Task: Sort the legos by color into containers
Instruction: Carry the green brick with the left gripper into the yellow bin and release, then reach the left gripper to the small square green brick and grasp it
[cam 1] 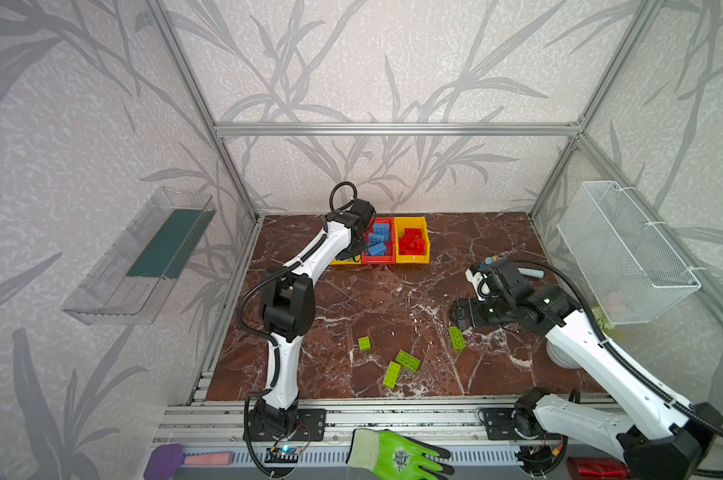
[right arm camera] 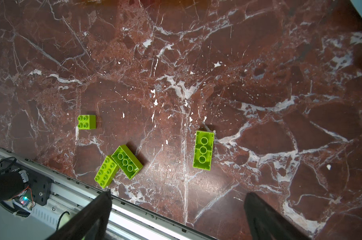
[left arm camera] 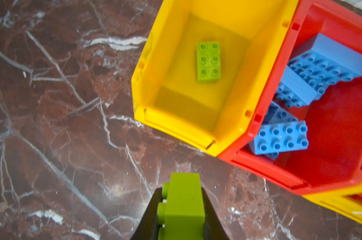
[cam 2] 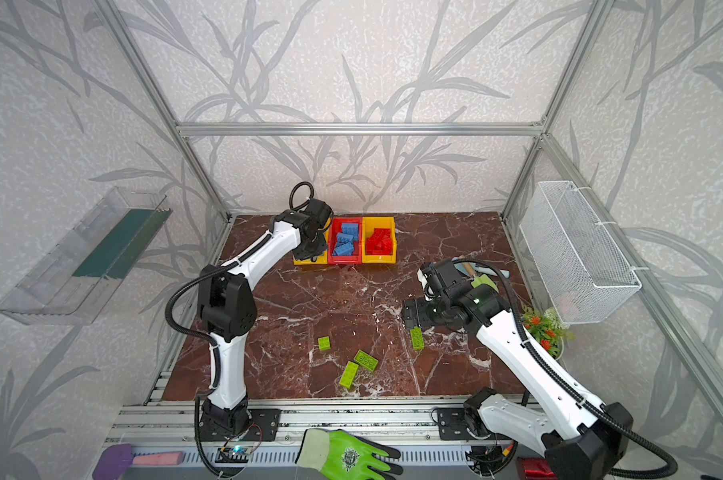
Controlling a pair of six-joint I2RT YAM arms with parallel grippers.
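Lime green is all that lies loose. In both top views four lime bricks (cam 1: 408, 360) rest on the marble desk (cam 1: 351, 299) toward the front rail (cam 1: 393, 405). At the back the blue legos (cam 1: 379, 239) fill the red bin (cam 1: 378, 261) and the red legos (cam 1: 413, 241) the right yellow bin (cam 1: 411, 261). The left end effector (cam 1: 353, 245) hangs over the left yellow bin (cam 1: 343, 262), hiding most of it. The right end effector (cam 1: 459, 316) hovers just beside the overturned long brick (cam 1: 456, 337), far nearer to it than the other arm.

From the left wrist, the jaws are clamped on a held lime brick (left arm camera: 183, 199), studs turned sideways. It shows short of the bin's front lip, with the bin straight ahead and one sorted lime brick (left arm camera: 208, 62) flat on its floor. I'd say it wants carrying forward past that lip before letting go. There is plenty of free floor inside, though the red bin's wall joins on one side.

From the right wrist, the fingers (right arm camera: 265, 218) stand wide apart with nothing between them. The overturned long brick lies ahead, its long axis pointing away from the end effector, so the jaws would close across its narrow width. Bare desk surrounds it; the touching pair (right arm camera: 122, 164) and the small square brick (right arm camera: 86, 122) lie well apart from it
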